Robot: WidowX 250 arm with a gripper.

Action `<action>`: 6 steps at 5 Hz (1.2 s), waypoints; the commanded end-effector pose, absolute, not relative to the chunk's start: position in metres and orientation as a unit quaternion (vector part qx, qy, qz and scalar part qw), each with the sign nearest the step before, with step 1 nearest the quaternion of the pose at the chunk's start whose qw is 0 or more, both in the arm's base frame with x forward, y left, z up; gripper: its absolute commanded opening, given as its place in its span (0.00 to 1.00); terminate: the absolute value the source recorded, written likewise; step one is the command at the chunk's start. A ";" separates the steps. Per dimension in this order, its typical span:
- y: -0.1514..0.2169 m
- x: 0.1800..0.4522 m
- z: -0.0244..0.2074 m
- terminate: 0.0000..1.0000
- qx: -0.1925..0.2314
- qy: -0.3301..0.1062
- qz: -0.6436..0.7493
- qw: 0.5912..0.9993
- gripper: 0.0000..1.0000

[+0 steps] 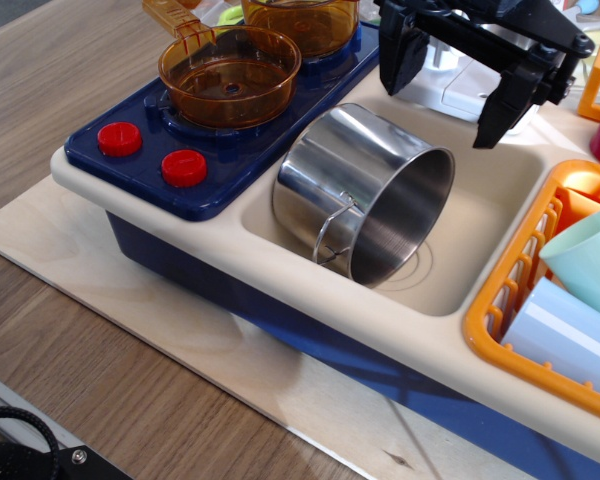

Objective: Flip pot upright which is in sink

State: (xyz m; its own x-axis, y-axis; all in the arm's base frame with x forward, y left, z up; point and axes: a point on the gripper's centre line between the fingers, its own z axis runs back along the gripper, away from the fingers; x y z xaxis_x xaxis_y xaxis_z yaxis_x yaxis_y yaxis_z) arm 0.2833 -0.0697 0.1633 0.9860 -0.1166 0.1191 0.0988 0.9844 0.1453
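Observation:
The shiny silver pot (355, 185) lies on its side in the beige sink (480, 240), its open mouth facing right and toward me. A thin wire loop handle (332, 232) hangs at its front rim. My black gripper (450, 95) hovers above the sink's back edge, above and behind the pot, apart from it. Its two fingers (402, 60) are spread wide and hold nothing.
Two translucent orange pans (230, 72) sit on the navy stovetop at the left, with red knobs (184, 167) in front. An orange dish rack (540, 290) at the right holds pale blue cups (590, 255). The toy kitchen stands on a light wooden board (130, 310).

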 end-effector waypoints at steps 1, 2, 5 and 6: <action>-0.070 0.283 0.163 0.00 0.070 -0.064 -0.054 0.994 1.00; -0.068 0.284 0.160 0.00 0.117 -0.070 -0.087 0.987 1.00; -0.059 0.282 0.140 0.00 0.243 -0.094 -0.180 0.948 1.00; -0.047 0.280 0.133 0.00 0.254 -0.107 -0.198 0.941 1.00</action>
